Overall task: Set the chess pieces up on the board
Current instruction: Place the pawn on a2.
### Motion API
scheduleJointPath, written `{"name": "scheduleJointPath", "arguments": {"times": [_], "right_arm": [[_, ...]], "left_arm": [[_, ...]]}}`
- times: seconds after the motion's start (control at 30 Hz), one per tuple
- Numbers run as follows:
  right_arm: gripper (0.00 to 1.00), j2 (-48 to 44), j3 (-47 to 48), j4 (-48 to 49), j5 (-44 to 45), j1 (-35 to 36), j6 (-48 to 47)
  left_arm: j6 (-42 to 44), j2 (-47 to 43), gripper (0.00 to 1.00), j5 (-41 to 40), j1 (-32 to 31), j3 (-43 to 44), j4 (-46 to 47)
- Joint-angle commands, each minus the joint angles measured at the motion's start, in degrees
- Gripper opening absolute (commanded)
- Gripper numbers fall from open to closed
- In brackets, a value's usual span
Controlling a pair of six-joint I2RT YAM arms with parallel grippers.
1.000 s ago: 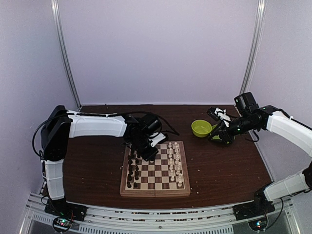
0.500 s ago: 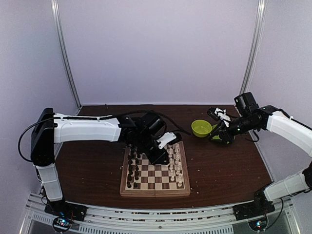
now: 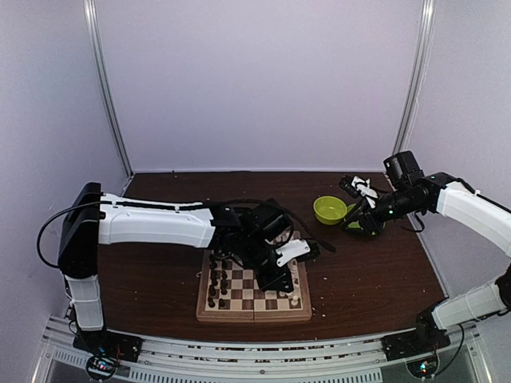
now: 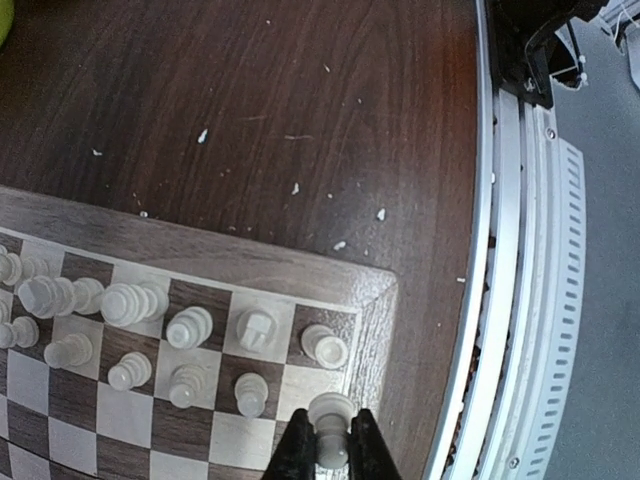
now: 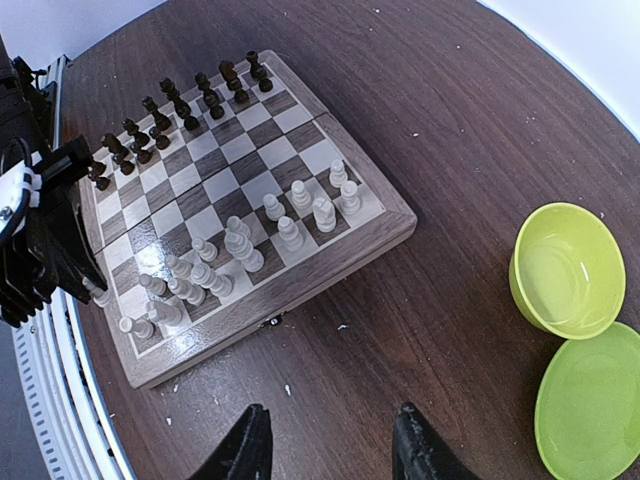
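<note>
Pale lilac walls [image 3: 255, 80] with 2 upright metal poles [image 3: 106, 88] enclose a dark brown wooden table [image 3: 375, 271] speckled with white crumbs [image 4: 203, 135], evenly lit.

The white left arm [image 3: 160, 224] stretches low, its left gripper [image 4: 329, 422] pinching a cream chess piece [image 4: 331, 432]; the right gripper [image 5: 335, 442] hovers, jaws apart.

Left arm [image 3: 152, 223] and right arm [image 3: 475, 209]: white shells, black joints and wrists. Black cable [image 3: 40, 239] loops off left shoulder. White clip [image 3: 292, 250] on left wrist. Fingers [image 5: 245, 450] matte black, tapered. Bases [image 3: 101, 365] black, small LEDs lit.
</note>
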Motion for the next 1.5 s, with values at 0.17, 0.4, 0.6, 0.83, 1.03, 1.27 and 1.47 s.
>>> {"name": "scheduleJointPath", "arguments": {"times": [0.17, 0.4, 0.6, 0.83, 1.03, 1.27, 1.47], "right_arm": [[0.41, -0.8, 1.0, 0.0, 0.7, -0.3, -0.2], [0.41, -0.7, 1.0, 0.0, 0.6, -0.3, -0.2], [0.41, -0.5, 1.1, -0.1, 0.9, -0.3, -0.3], [0.41, 0.1, 1.1, 0.0, 1.0, -0.3, -0.3], [0.41, 0.6, 1.2, -0.1, 0.8, -0.3, -0.3], [0.41, 0.6, 1.2, -0.1, 0.9, -0.3, -0.3], [0.41, 0.7, 1.2, -0.1, 0.9, -0.3, -0.4]], "left_arm": [[5.7, 3.0, 0.04, -2.7, -1.3, 5.4, -6.9], [8.4, 5.0, 0.04, -3.8, -2.3, 7.6, -10.1], [9.5, 6.1, 0.04, -4.7, -2.4, 8.7, -11.1], [11.5, 7.4, 0.04, -7.0, -2.9, 10.0, -12.8], [12.4, 7.9, 0.04, -7.1, -3.2, 10.7, -13.0], [13.2, 9.2, 0.04, -7.8, -3.3, 11.4, -13.2], [13.3, 9.9, 0.04, -7.5, -3.4, 11.8, -13.3]]}}
